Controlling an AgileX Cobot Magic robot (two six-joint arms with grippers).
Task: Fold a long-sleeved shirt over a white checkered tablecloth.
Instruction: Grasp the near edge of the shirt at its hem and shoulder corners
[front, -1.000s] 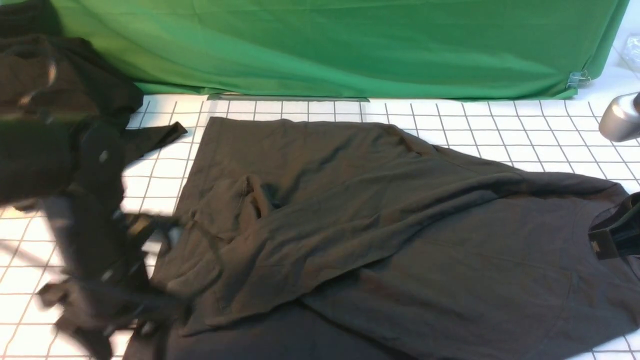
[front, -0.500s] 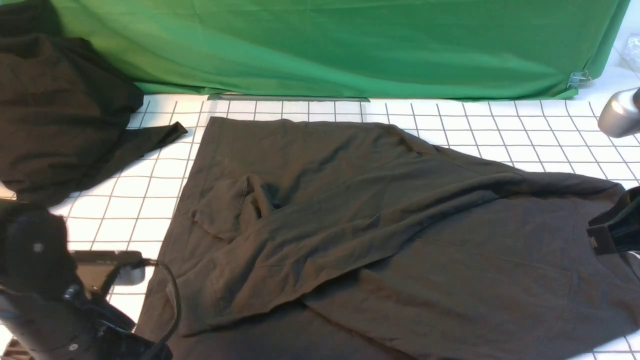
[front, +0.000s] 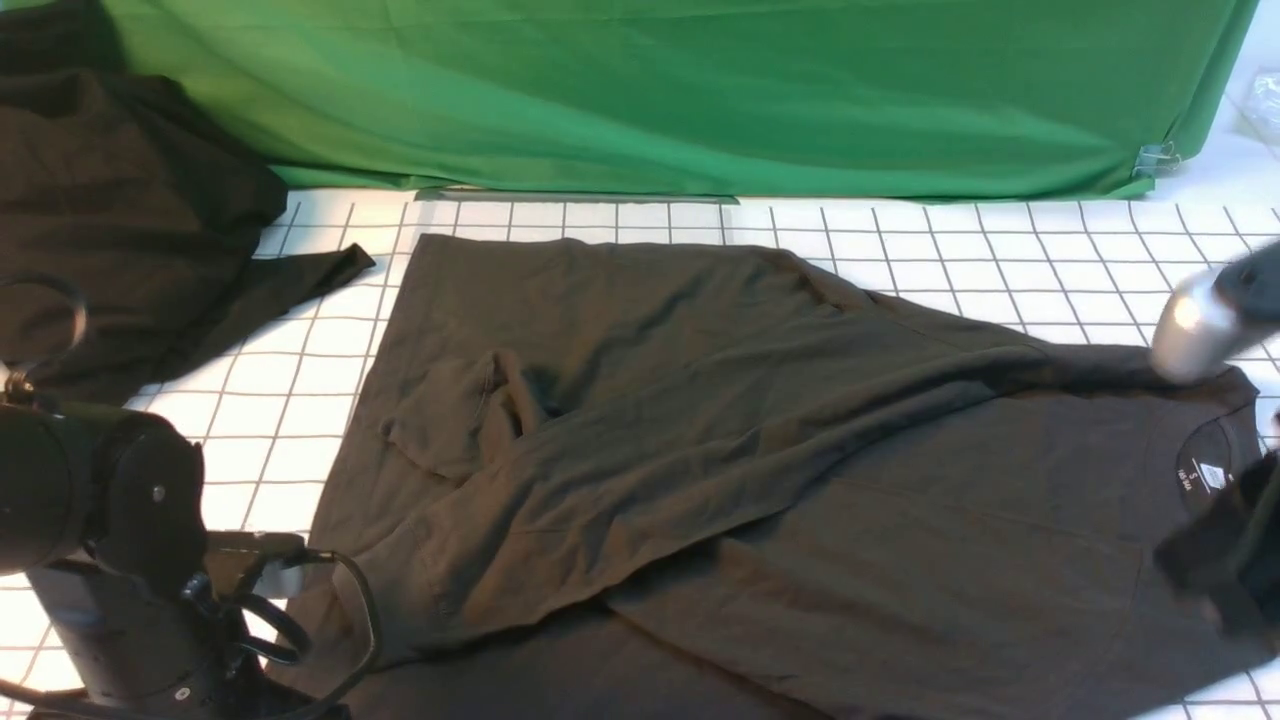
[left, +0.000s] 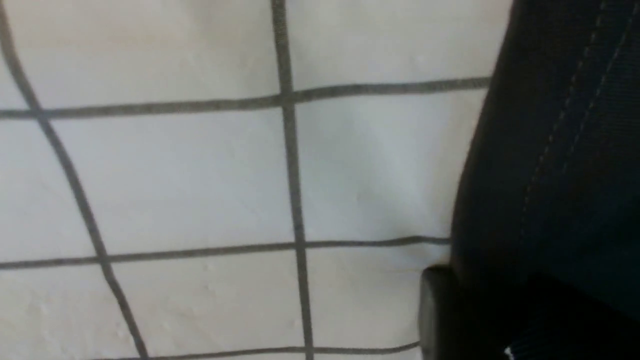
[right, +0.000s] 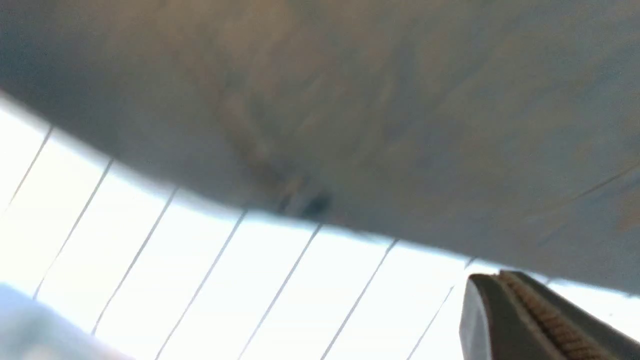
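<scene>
Charcoal long-sleeved shirt (front: 800, 450) lay just beside the left claw (left: 447, 315), its gap unreadable; the right claw (front: 1225, 565) was pinched closed near it.

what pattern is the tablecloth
The tablecloth is white with thin dark grey grid lines; left wrist view shows it best.

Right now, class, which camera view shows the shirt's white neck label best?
The front view: the neck label lies at the collar of the long-sleeved shirt. The left wrist view shows only a stitched hem, the right wrist view only blurred fabric; no label.
</scene>
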